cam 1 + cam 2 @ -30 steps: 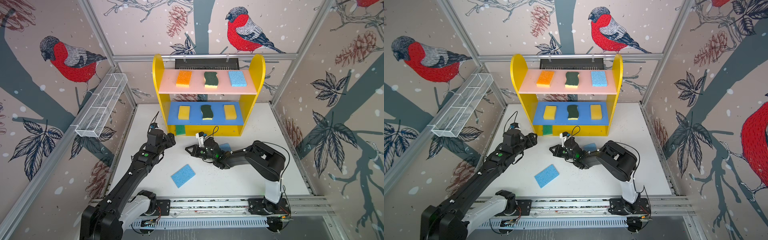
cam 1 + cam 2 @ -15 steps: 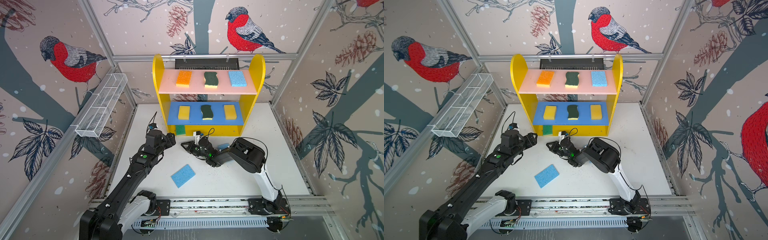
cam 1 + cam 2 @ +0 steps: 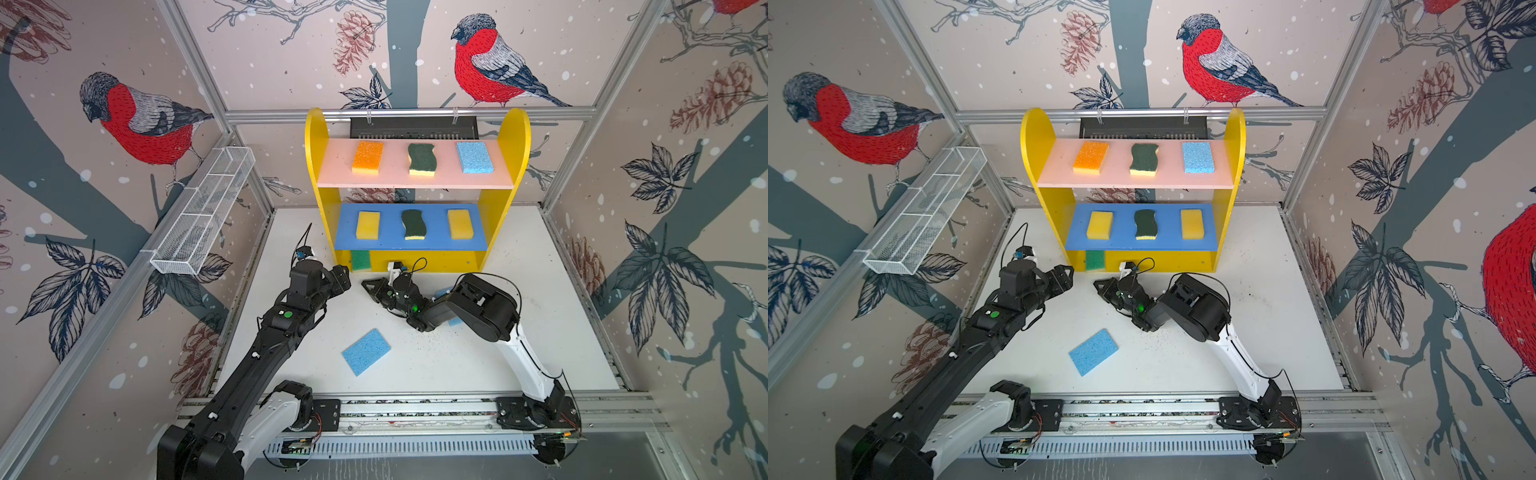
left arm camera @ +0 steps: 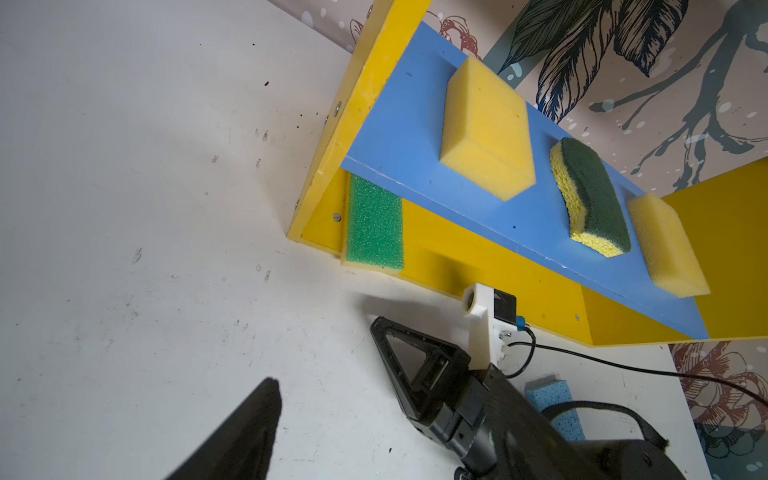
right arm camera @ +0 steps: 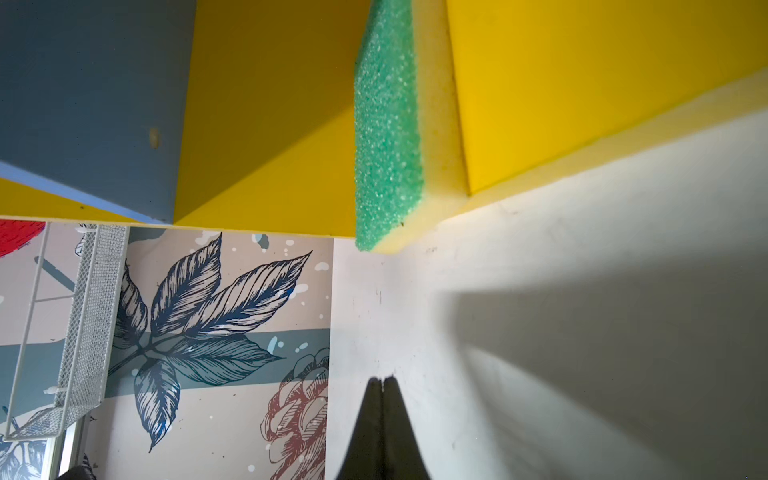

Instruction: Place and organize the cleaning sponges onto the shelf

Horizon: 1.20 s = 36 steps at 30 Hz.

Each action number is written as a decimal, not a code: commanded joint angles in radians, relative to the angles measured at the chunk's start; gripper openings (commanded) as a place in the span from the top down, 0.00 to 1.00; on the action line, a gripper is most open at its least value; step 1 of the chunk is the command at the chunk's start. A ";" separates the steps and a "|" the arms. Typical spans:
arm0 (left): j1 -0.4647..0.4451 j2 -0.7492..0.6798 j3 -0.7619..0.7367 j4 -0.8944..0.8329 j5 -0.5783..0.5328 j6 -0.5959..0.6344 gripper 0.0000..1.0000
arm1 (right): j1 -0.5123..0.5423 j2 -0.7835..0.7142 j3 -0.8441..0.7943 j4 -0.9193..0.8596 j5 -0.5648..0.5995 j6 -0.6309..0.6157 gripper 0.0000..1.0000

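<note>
The yellow shelf (image 3: 513, 166) holds an orange, a wavy scourer and a light blue sponge on its pink board. Two yellow sponges flank a scourer on its blue board. A green sponge (image 3: 360, 259) (image 5: 386, 124) lies at the left end of the base, jutting over the front edge. One light blue sponge (image 3: 365, 351) lies loose on the table, and another (image 4: 548, 395) is partly hidden under the right arm. My right gripper (image 3: 366, 285) (image 5: 382, 380) is shut and empty, pointing at the green sponge from close by. My left gripper (image 3: 340, 277) hangs open and empty left of it.
A white wire basket (image 3: 199, 216) is fixed to the left wall. A black box (image 3: 413, 126) sits behind the shelf. The arms' rail (image 3: 415, 409) runs along the table's front edge. Dark crumbs (image 3: 432, 336) dot the table near the right arm.
The right arm has folded in, and its shut gripper has slid left and nearer the shelf base, towards the green sponge. The left arm has barely moved.
</note>
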 commanded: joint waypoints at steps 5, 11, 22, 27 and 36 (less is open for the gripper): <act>0.004 -0.014 0.003 -0.003 -0.026 -0.002 0.21 | 0.006 0.051 0.068 -0.053 0.058 0.052 0.97; 0.006 -0.027 0.006 -0.006 -0.029 -0.008 0.21 | 0.017 0.056 0.114 -0.146 0.120 0.087 0.97; 0.008 -0.053 0.003 -0.016 -0.023 -0.011 0.20 | 0.039 0.058 0.149 -0.282 0.239 0.170 0.97; 0.008 -0.072 -0.003 -0.021 -0.023 -0.014 0.20 | 0.046 0.082 0.198 -0.315 0.253 0.184 0.97; 0.009 -0.091 -0.003 -0.031 -0.029 -0.011 0.20 | 0.059 0.102 0.231 -0.388 0.317 0.229 0.97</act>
